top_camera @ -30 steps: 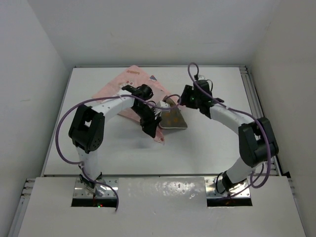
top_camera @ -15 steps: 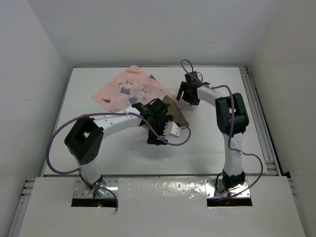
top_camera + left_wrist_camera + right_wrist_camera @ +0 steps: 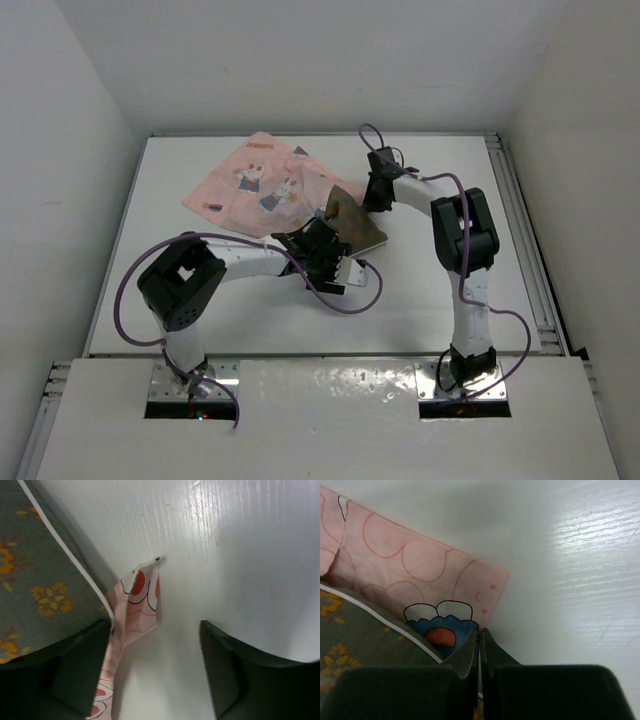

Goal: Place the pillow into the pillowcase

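Observation:
The olive-brown pillow (image 3: 352,222) with orange dots lies mid-table, its far-left part overlapping the pink bunny-print pillowcase (image 3: 262,181). My left gripper (image 3: 328,258) sits at the pillow's near edge. In the left wrist view the left gripper (image 3: 155,672) is open and low over the table, with the pillow (image 3: 40,580) at its left finger and a pillowcase corner (image 3: 141,605) between the jaws, not gripped. My right gripper (image 3: 375,192) is at the pillow's far corner. In the right wrist view the right gripper (image 3: 480,642) is shut, pinching the pillowcase edge (image 3: 420,575) beside the pillow (image 3: 360,630).
The white table (image 3: 450,290) is walled on three sides by white panels. A metal rail (image 3: 520,220) runs along the right edge. Purple cables loop off both arms over the table, one near the left gripper (image 3: 365,290).
My left gripper moved down at the pillow's near edge. My right arm folded inward to the pillow's far corner. The pillowcase now lies spread out to the left.

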